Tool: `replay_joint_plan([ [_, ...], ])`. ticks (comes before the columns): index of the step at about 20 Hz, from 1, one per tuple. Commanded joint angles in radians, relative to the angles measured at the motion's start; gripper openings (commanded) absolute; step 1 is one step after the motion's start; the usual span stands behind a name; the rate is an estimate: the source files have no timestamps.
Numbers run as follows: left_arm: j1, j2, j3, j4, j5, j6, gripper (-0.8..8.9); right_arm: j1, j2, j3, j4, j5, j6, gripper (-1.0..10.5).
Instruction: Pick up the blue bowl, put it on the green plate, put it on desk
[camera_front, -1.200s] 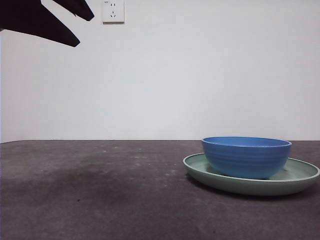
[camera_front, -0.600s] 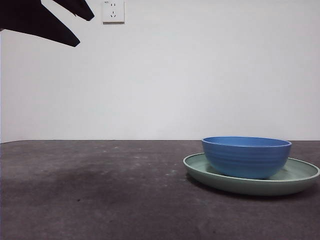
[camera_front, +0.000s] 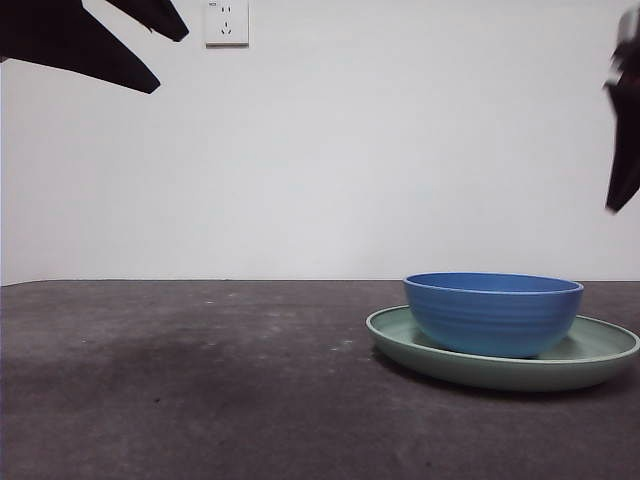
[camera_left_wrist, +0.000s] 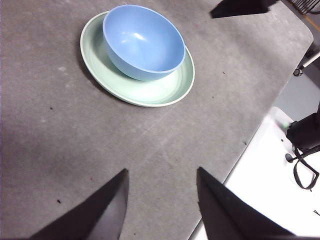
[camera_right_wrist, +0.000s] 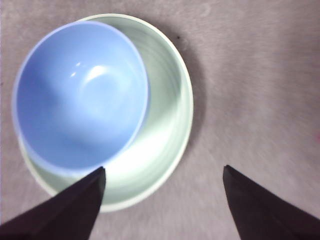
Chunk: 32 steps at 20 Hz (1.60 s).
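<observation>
- Right hand (camera_right_wrist: 162, 172) came down released to the right of the blue bowl (camera_front: 493, 313); we saw it blurred, cut off frontally.
- Left hand (camera_left_wrist: 161, 175) waited released.
- Bowl sat off-centre on the green plate (camera_front: 590, 350); bench (camera_front: 200, 380) lay open beside.

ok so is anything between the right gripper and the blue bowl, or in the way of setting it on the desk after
Nothing visible. The right gripper is open, up and to the right of the blue bowl, which sits in the green plate, with only air between them. The desk beside the plate shows no other object. The left gripper waits off to the side.
</observation>
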<state>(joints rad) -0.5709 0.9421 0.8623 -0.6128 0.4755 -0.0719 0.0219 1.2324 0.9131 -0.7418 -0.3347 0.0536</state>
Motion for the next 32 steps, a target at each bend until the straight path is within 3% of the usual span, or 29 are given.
replay_joint_plan([
  [1, -0.005, 0.005, 0.008, 0.007, 0.006, 0.008, 2.19, -0.004, 0.089, 0.003, 0.049, -0.006, 0.007, 3.1],
  [11, -0.005, 0.005, 0.008, 0.008, 0.006, 0.008, 2.19, -0.004, 0.369, 0.003, 0.211, -0.058, 0.009, 2.5],
  [15, -0.005, 0.005, 0.008, 0.007, 0.006, 0.008, 2.19, -0.004, 0.408, 0.003, 0.233, -0.057, 0.01, 1.0],
  [18, -0.005, 0.005, 0.008, 0.008, 0.006, 0.008, 2.19, -0.006, 0.408, 0.003, 0.251, -0.055, 0.011, 0.0],
  [24, -0.005, 0.005, 0.008, 0.006, 0.005, 0.007, 2.19, -0.006, 0.39, 0.003, 0.255, -0.069, 0.034, 0.1],
  [32, -0.005, 0.005, 0.008, 0.007, 0.005, 0.007, 2.19, 0.0, 0.23, 0.003, 0.284, -0.183, 0.116, 0.1],
])
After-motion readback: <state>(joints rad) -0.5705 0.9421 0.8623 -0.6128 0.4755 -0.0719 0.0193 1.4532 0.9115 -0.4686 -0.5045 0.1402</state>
